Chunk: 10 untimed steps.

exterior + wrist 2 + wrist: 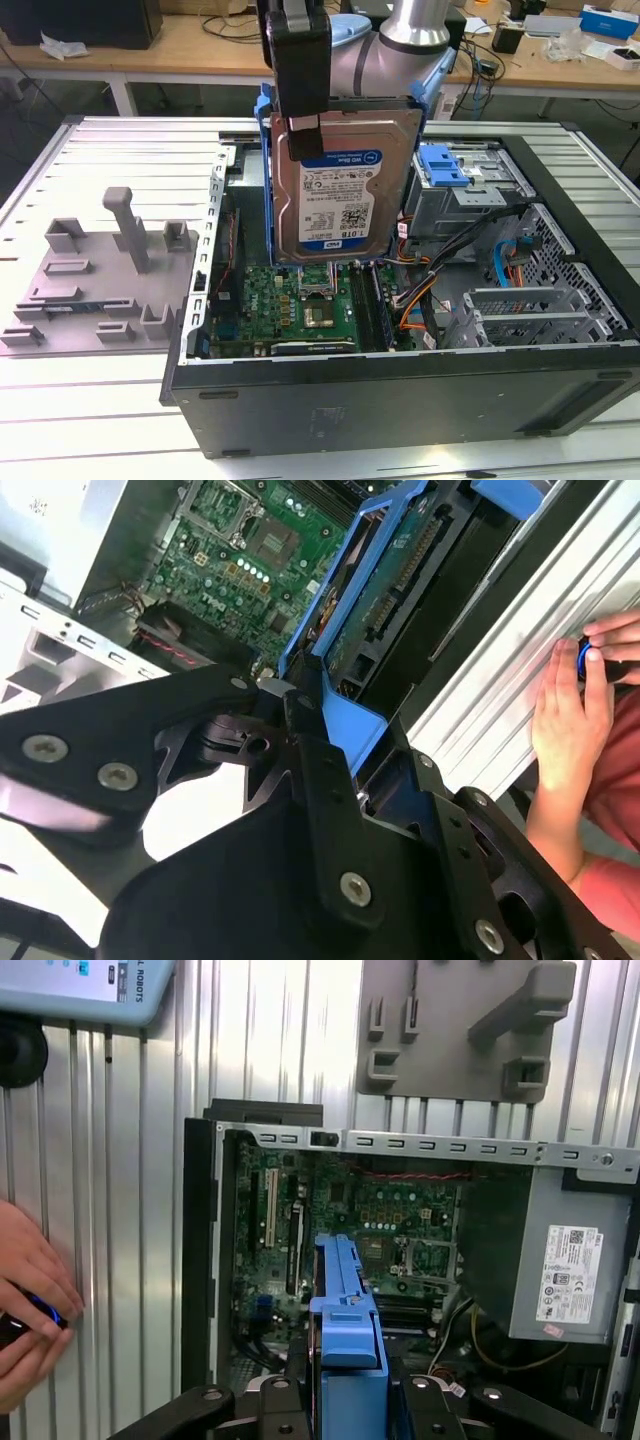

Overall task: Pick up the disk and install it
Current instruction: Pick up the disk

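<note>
A ribbed metal bench carries the open computer case, and wooden benches stand behind at twelve o'clock. The jaws pinch the disk, which hangs upright over the case, seemingly clear of it. It runs nine-to-three and its label faces six.

Silver disk, blue bracket, green motherboard

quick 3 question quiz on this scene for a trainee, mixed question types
1. True or false: the gripper is shut on the disk.
2. Where is the disk? A) flat on the table B) held above the open case C) seated in a drive bay
3. Fill in: in the exterior view, the grey fixture lies toward that view's ____ of the case.
Key: 1 true; 2 B; 3 left
</note>
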### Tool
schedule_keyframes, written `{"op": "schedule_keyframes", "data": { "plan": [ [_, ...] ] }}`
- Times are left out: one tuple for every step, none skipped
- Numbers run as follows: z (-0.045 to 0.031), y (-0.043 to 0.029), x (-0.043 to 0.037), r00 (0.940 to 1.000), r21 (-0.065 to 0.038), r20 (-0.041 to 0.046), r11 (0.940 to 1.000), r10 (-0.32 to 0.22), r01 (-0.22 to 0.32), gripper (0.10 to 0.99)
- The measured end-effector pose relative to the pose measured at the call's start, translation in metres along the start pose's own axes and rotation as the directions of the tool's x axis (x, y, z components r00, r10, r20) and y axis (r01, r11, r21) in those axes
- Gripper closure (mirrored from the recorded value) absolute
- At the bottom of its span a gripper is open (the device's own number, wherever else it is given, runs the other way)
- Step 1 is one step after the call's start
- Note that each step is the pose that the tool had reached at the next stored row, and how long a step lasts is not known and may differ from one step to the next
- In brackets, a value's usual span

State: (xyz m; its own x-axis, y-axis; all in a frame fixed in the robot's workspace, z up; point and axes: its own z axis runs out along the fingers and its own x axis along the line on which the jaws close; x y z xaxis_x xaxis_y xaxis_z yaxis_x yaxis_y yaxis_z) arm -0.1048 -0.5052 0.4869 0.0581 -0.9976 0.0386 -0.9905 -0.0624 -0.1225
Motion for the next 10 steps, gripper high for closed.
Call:
{"op": "schedule_keyframes", "data": {
  "plan": [
    [0.0005, -0.001, 0.0, 1.0, 0.0, -0.0005, 1.0, 0.005, -0.005, 0.718],
    [0.0014, -0.0028, 0.0001, 0.9999, 0.0, -0.0014, 0.9999, 0.012, -0.012, 0.718],
    [0.002, -0.0045, 0.0002, 0.9999, -0.001, -0.002, 0.9999, 0.017, -0.017, 0.718],
    [0.0025, -0.0058, 0.0003, 0.9998, -0.001, -0.0023, 0.9998, 0.02, -0.02, 0.718],
    [0.0031, -0.0076, 0.0004, 0.9997, -0.001, -0.0028, 0.9997, 0.024, -0.024, 0.718],
    [0.0034, -0.0093, 0.0005, 0.9997, -0.001, -0.0031, 0.9997, 0.026, -0.026, 0.718],
    [0.0035, -0.0101, 0.0006, 0.9996, -0.001, -0.0031, 0.9997, 0.026, -0.026, 0.718],
    [0.0035, -0.01, 0.0006, 0.9996, -0.001, -0.0032, 0.9997, 0.026, -0.026, 0.718],
    [0.0035, -0.01, 0.0006, 0.9996, -0.001, -0.0031, 0.9997, 0.026, -0.026, 0.718],
    [0.0034, -0.0101, 0.0006, 0.9996, -0.001, -0.0032, 0.9996, 0.026, -0.026, 0.718]
  ]
}}
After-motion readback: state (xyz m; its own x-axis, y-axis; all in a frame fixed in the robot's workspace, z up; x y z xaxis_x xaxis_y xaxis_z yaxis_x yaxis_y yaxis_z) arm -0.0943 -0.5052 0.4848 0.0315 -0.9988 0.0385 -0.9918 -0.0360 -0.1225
